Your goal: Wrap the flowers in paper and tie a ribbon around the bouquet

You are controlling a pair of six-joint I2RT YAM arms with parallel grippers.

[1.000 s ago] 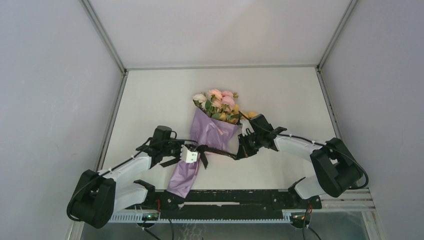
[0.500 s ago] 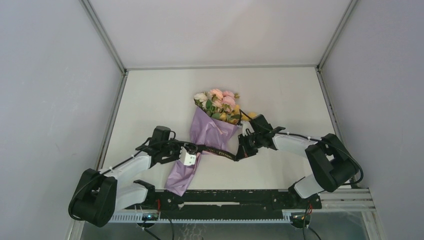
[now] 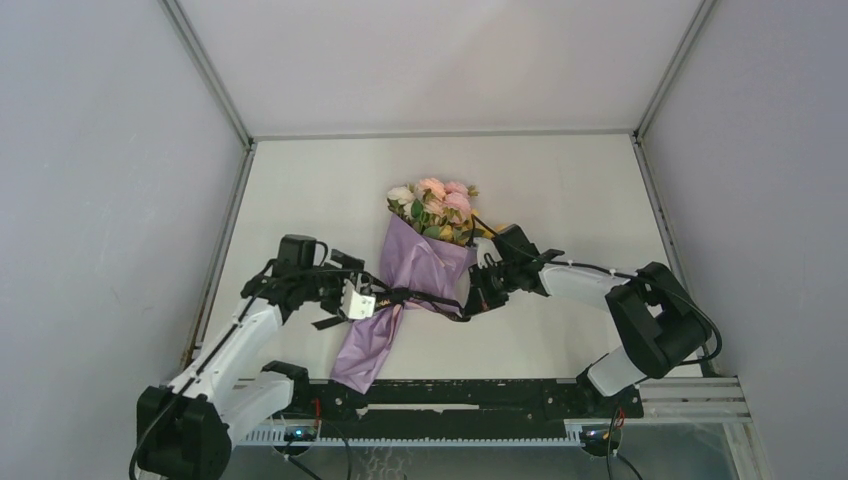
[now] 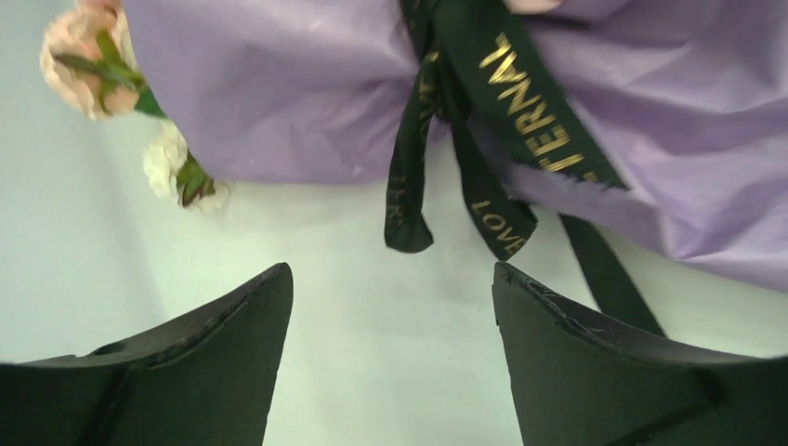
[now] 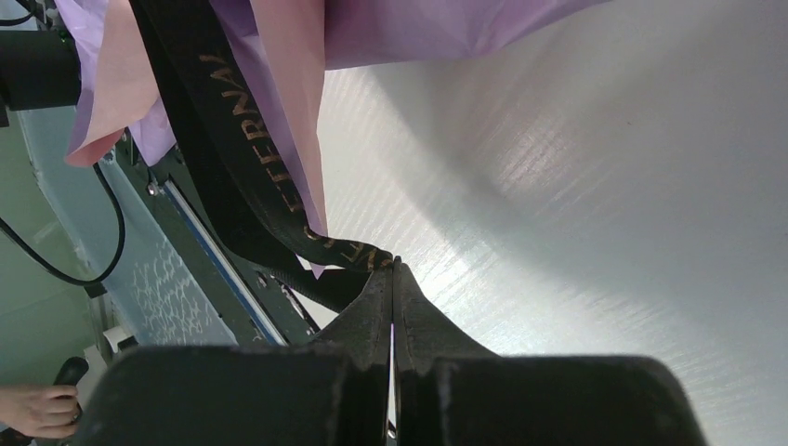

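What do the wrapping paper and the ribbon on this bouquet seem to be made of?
The paper looks like thin lilac tissue or plastic-like film: matte, softly crinkled, gathered in folds. The ribbon looks like black woven fabric, perhaps satin, with gold printed letters; it hangs limp.

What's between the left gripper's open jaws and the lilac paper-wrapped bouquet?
Left wrist view: between the left gripper and the lilac paper-wrapped bouquet is bare white table, crossed only by loose tails of the black gold-lettered ribbon.
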